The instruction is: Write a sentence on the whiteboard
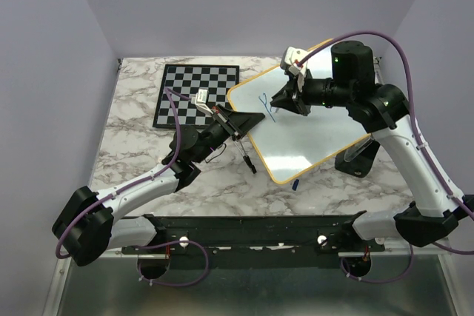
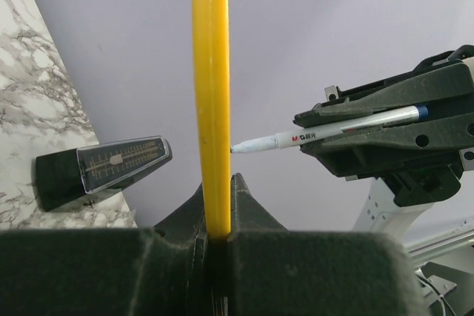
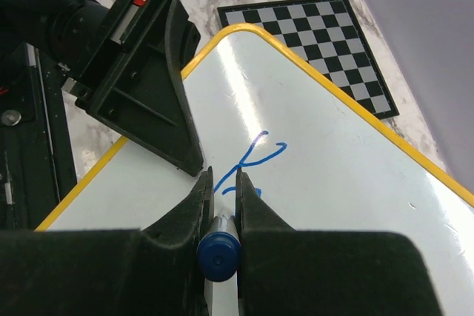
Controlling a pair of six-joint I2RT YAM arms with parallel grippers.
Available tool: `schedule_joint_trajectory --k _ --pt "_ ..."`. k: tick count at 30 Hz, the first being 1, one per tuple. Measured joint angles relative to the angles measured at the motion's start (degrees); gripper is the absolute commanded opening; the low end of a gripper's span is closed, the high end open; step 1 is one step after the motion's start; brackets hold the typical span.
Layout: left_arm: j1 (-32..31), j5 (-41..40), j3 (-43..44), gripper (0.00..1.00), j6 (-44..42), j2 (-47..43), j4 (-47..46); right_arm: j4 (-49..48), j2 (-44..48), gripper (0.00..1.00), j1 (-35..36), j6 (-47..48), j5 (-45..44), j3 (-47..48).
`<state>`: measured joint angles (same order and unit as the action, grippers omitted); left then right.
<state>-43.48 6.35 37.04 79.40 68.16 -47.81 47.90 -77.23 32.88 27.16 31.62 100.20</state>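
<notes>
— What lay where?
— The whiteboard was held up well above the table, turned so that one corner pointed toward the arm bases. A chessboard lay flat below the whiteboard's left corner.

— And the grippers?
— The left gripper pinched the whiteboard's yellow frame on the left edge, with a jaw pressed against each side. The right gripper hung over the whiteboard's left part. Its jaws were clamped on a marker whose tip pointed down at the white surface.

— Anything smaller?
— A dark wedge stood below the whiteboard's right edge, under the right arm. A black pen lay on the table below the whiteboard's near left edge.

— How far along was the sentence?
— It was only a few blue strokes near the whiteboard's left corner, right by the marker's tip. I couldn't read a word in them.
</notes>
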Motion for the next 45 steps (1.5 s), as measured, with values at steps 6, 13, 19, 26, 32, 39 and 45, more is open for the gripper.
schedule_joint_trajectory --k 6,13,19,26,32,39,45 --pt "0.1 0.0 0.0 0.00 0.0 0.0 0.2 0.2 -1.2 0.00 0.0 -0.5 3.3 0.2" --pt "0.4 0.0 0.0 0.00 0.0 0.0 0.3 -0.3 -3.4 0.01 0.0 -2.7 3.4 2.6" --pt "0.4 0.4 0.0 0.00 0.5 0.0 -0.7 -0.3 -3.6 0.01 -0.9 -3.6 2.7 4.6" --pt "0.6 0.7 0.0 0.00 1.0 0.0 -1.7 -0.5 -3.6 0.01 -2.6 -4.2 2.5 5.3" --pt "0.7 0.7 0.0 0.00 1.0 0.0 -1.7 -1.0 -3.6 0.00 -3.0 -4.4 2.1 5.3" --pt "0.7 0.8 0.0 0.00 1.0 0.0 -1.8 -1.6 -3.6 0.00 -3.0 -4.7 1.9 5.5" --pt "0.7 0.8 0.0 0.00 1.0 0.0 -1.8 -1.8 -3.5 0.00 -3.3 -4.6 1.7 5.1"
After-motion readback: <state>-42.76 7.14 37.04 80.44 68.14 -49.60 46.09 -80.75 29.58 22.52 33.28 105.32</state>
